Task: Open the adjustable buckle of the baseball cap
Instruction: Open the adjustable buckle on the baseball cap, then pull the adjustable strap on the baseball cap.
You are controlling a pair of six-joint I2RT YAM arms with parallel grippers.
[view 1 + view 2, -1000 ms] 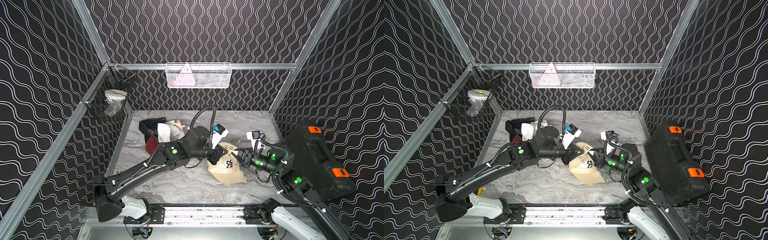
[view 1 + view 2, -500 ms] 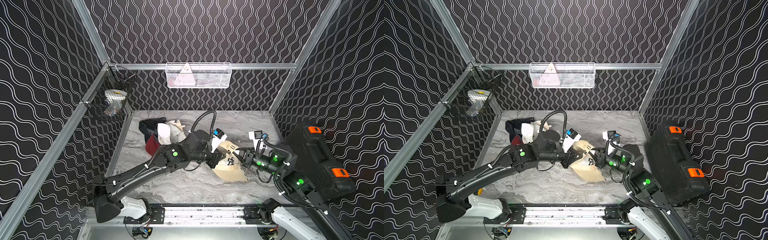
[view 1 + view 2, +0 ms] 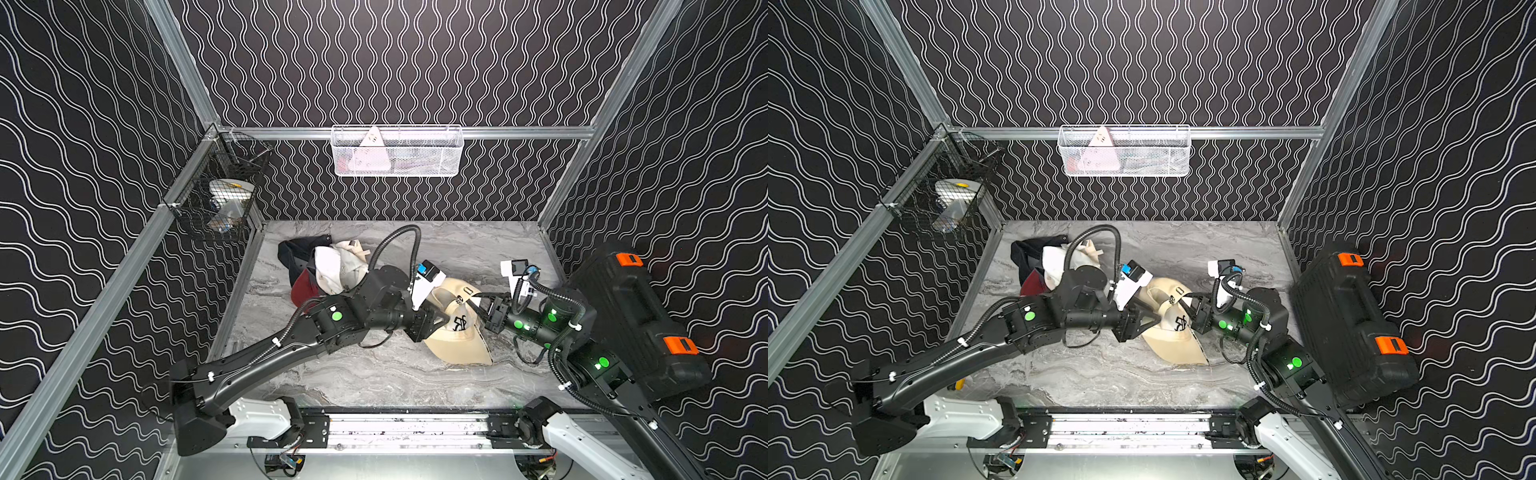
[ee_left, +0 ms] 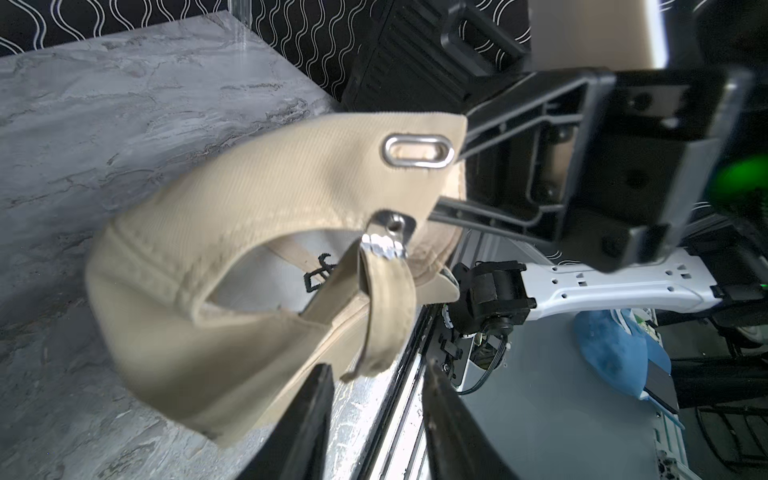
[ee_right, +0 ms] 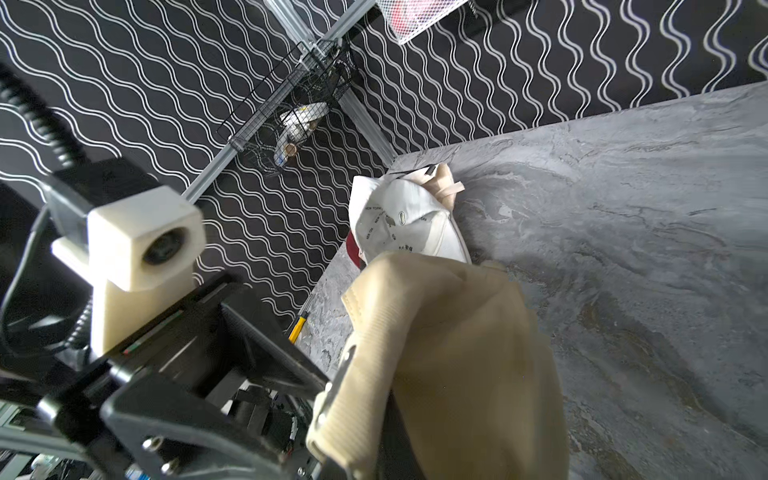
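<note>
A beige baseball cap (image 3: 457, 347) (image 3: 1177, 349) hangs tilted between the arms, its brim in the air above the marble table (image 3: 374, 374). My right gripper (image 3: 482, 305) (image 3: 1187, 305) is shut on the cap's rear band beside an oval metal eyelet (image 4: 417, 150). In the left wrist view the silver buckle (image 4: 388, 239) sits at the rear opening, and the loose strap (image 4: 386, 307) droops from it. My left gripper (image 4: 376, 368) (image 3: 442, 320) is open, and the strap's end hangs just past its fingertips (image 4: 326, 368), touching neither. In the right wrist view the cap (image 5: 457, 353) hides that gripper's jaws.
Several other caps are piled (image 3: 328, 270) at the back left of the table. A black case with orange latches (image 3: 636, 316) leans along the right wall. A black wire basket (image 3: 220, 199) and a white one (image 3: 397, 151) hang on the walls. A yellow-handled tool (image 3: 959, 384) lies at the left edge.
My left gripper, shut a second ago, has opened and the strap now hangs free. My left arm shifted slightly to the left.
</note>
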